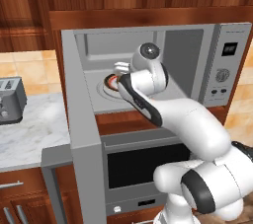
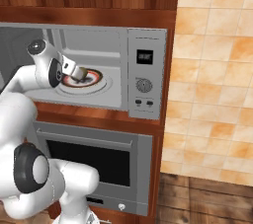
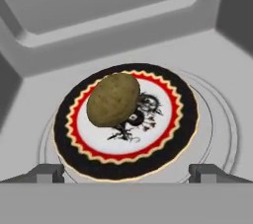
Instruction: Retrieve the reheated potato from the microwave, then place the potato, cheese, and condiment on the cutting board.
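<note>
The potato [image 3: 113,100] lies on a patterned plate [image 3: 163,151] on the floor of the microwave [image 1: 222,45], door swung open. The gripper [image 3: 126,172] is inside the cavity, its 2 fingertips [image 3: 47,172] spread wide apart and holding nothing. In the hand view the potato sits ahead of the gripper, between the tip lines but nearer the left tip. Its long axis runs diagonally, lower-left to upper-right. Judgement: advance and shift slightly left before closing across the short axis.
</note>
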Robot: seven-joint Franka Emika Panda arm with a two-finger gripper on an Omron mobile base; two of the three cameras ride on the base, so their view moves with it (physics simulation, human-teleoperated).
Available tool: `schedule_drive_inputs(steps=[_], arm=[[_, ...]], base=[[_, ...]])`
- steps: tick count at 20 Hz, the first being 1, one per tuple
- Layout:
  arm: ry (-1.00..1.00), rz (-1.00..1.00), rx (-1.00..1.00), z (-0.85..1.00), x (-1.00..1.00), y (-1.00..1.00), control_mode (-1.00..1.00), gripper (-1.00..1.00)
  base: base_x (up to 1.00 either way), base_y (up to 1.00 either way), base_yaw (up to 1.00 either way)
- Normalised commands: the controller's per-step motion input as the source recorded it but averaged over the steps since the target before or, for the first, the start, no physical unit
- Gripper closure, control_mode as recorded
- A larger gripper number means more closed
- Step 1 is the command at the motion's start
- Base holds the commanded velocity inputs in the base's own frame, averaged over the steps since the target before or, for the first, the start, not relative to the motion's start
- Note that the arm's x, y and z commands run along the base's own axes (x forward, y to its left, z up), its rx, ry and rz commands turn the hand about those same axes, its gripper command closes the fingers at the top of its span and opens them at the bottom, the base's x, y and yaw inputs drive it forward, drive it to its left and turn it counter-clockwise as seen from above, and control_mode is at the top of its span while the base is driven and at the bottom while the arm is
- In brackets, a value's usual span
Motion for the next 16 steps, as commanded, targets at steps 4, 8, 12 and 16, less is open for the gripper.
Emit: schedule_drive_inputs(steps=[4, 8, 12, 16], arm=[[0.04, 0.0, 0.0, -0.11, 0.39, 0.08, -1.0, -1.0], [0.03, 0.0, 0.0, -0.15, 0.3, 0.09, -1.0, -1.0], [0.02, 0.0, 0.0, -0.17, 0.32, 0.11, -1.0, -1.0], [0.0, 0.0, 0.0, -0.15, 0.33, 0.06, -1.0, -1.0]], base=[[0.0, 0.0, 0.0], [0.0, 0.0, 0.0], [0.0, 0.0, 0.0], [0.0, 0.0, 0.0]])
